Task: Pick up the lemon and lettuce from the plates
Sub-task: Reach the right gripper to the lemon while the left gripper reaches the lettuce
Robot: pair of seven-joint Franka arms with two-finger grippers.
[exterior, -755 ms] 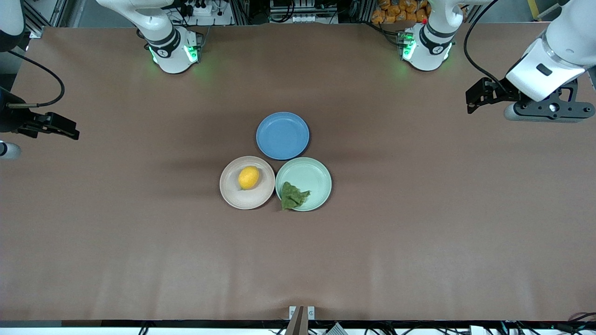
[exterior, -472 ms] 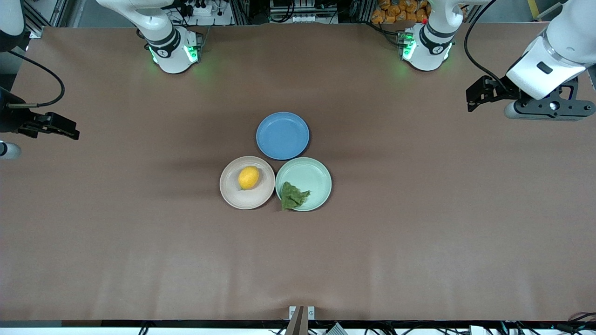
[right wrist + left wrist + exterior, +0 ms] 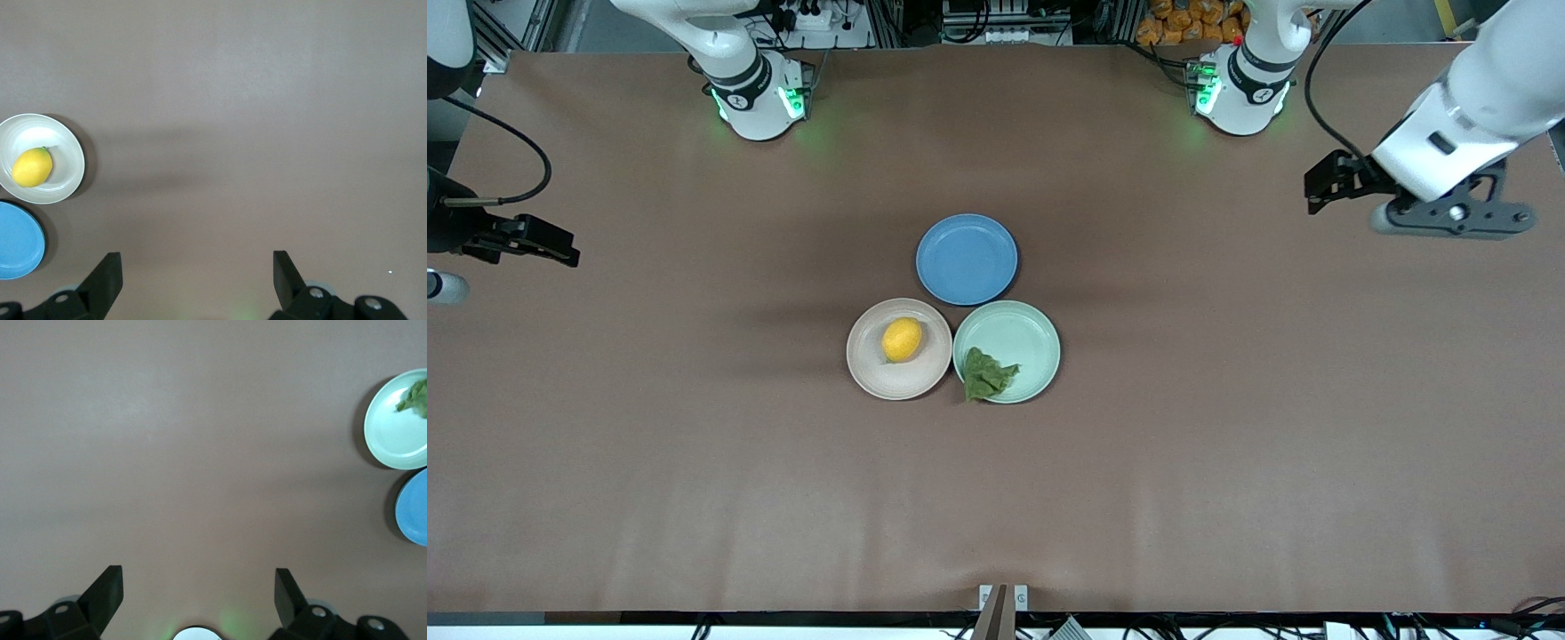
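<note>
1. left end effector point(image 3: 197, 587): fingers spread wide, nothing between them. it hangs in the air over bare table point(image 3: 1227, 462) at the left arm's end, well apart from the plates.
2. right end effector point(image 3: 195, 267): fingers also spread wide, holding nothing. it sits over the table edge at the right arm's end, mostly cut off in the front view, well apart from the plates.
3. the right wrist view shows bare brown table under the end effector, with the beige-pink plate point(image 3: 63, 180) and part of the blue plate point(image 3: 17, 240) off at the frame edge.
4. the left wrist view shows bare table too, with the mint green plate point(image 3: 390, 430) and a slice of the blue plate at the frame edge.
5. lemon point(image 3: 902, 340): lies on the beige-pink plate point(image 3: 871, 364), around its middle, untouched.
6. lettuce point(image 3: 986, 375): lies on the mint green plate point(image 3: 1027, 338), at the rim nearest the front camera, its ragged edge hanging slightly over the rim.
7. the beige-pink and mint green plates sit side by side, rims touching or nearly so, mid-table; beige-pink toward the right arm's end, mint green toward the left arm's end.
8. blue plate point(image 3: 966, 259): farther from the front camera, tucked between the two, nothing on it.
</note>
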